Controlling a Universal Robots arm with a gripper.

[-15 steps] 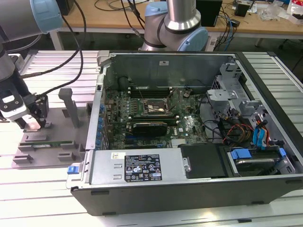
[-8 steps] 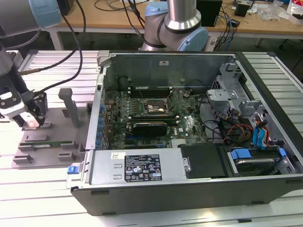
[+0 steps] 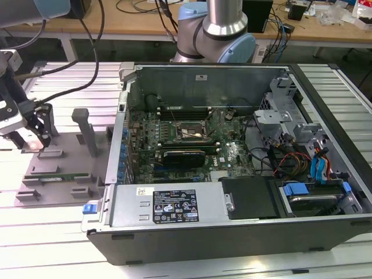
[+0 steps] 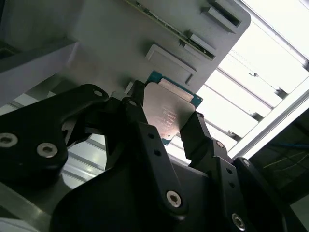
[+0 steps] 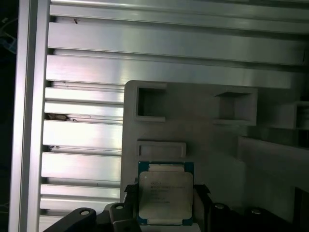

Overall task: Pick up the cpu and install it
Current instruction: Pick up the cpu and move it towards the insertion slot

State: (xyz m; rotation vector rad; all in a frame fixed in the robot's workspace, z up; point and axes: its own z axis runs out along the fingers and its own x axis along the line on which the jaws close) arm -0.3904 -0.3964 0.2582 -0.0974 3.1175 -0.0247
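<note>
The cpu (image 4: pixel 166 113) is clamped by opposite edges between the gripper (image 3: pixel 35 125) fingers (image 4: pixel 140 121), so its flat faces are left untouched. It is held just over the gray fixture tray (image 3: pixel 64 165), at 9 o'clock from the open computer case (image 3: pixel 232 232).

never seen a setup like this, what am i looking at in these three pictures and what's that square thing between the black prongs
It is one robot arm working beside an open computer case on a slatted metal table. The exterior view comes from a camera off the arm and takes in the whole bench. Both wrist views come from cameras riding on the arm, looking along its gripper. At the exterior view's left, the gripper is down at a grey holder plate. The square thing is the cpu, a silver-topped chip with a green rim. The black fingers are closed on two opposite edges of it.
</note>
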